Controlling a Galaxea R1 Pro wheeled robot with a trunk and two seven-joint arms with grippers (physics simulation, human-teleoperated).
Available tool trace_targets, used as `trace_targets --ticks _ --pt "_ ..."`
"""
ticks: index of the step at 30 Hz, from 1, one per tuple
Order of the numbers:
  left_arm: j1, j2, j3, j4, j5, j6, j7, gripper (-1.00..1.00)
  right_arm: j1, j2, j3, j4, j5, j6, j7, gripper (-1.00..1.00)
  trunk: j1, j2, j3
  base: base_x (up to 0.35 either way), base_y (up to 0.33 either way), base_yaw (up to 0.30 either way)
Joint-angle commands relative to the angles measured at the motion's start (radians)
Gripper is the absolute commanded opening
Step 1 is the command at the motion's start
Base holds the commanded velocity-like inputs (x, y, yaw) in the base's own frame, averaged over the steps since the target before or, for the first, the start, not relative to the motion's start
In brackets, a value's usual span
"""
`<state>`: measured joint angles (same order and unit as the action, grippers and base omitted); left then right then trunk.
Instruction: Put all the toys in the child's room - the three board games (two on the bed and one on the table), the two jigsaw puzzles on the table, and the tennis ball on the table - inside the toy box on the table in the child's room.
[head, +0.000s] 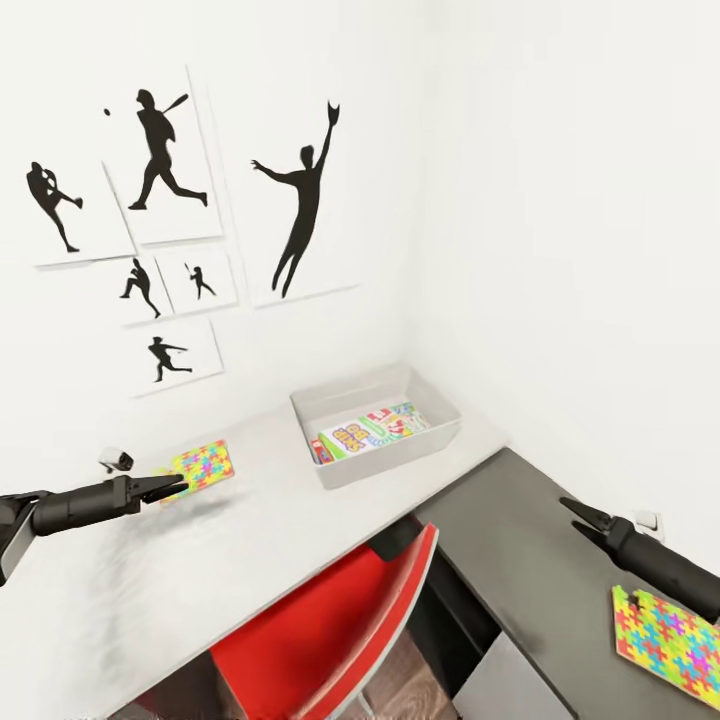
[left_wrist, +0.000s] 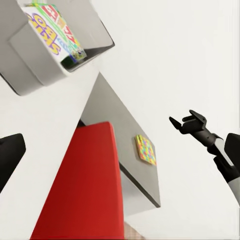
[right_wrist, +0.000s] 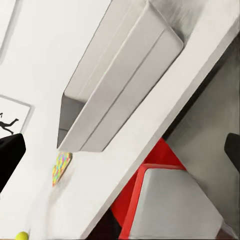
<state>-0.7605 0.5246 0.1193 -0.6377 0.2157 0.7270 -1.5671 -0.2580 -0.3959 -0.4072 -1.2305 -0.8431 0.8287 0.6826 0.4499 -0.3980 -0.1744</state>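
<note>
Head view: left claw (head: 172, 489) spread wide open, just at near edge of jigsaw puzzle (head: 203, 465) flat on tabletop (head: 250, 530). Toy box (head: 375, 422) lies beyond, rightward. Right claw (head: 578, 513) spread, farther off.

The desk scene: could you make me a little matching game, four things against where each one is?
Things:
1. board game
2. red chair
3. jigsaw by the left gripper
4. second jigsaw

Places:
A. on the dark grey surface, near the right gripper
B. inside the toy box
C. on the pale table, left of the toy box
D. tucked under the table edge

Pairs: 1-B, 2-D, 3-C, 4-A
</note>
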Motion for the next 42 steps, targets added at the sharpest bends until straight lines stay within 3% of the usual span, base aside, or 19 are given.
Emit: trace_targets --ticks 1,14,24,42 --pt "0.0 0.001 0.0 0.0 0.0 0.01 -0.004 1.0 -0.001 0.0 -0.001 0.0 0.0 0.006 0.002 1.0 0.0 -0.002 -0.002 -0.213 0.004 -0.26" --pt "0.0 0.004 0.005 0.0 0.001 0.009 -0.004 1.0 -0.001 0.005 0.003 0.0 0.007 0.004 0.003 1.0 0.0 -0.002 0.005 -0.189 0.043 -0.235" --pt "0.001 0.004 0.005 0.0 0.002 0.009 -0.004 1.0 -0.001 0.036 0.002 -0.01 0.009 0.003 0.006 1.0 0.0 -0.002 0.021 -0.103 -0.004 -0.023" --pt "0.003 0.005 0.005 0.0 0.001 0.008 -0.004 1.0 -0.001 0.038 0.002 -0.001 0.009 0.003 0.006 1.0 0.0 -0.002 0.05 -0.002 0.0 -0.029"
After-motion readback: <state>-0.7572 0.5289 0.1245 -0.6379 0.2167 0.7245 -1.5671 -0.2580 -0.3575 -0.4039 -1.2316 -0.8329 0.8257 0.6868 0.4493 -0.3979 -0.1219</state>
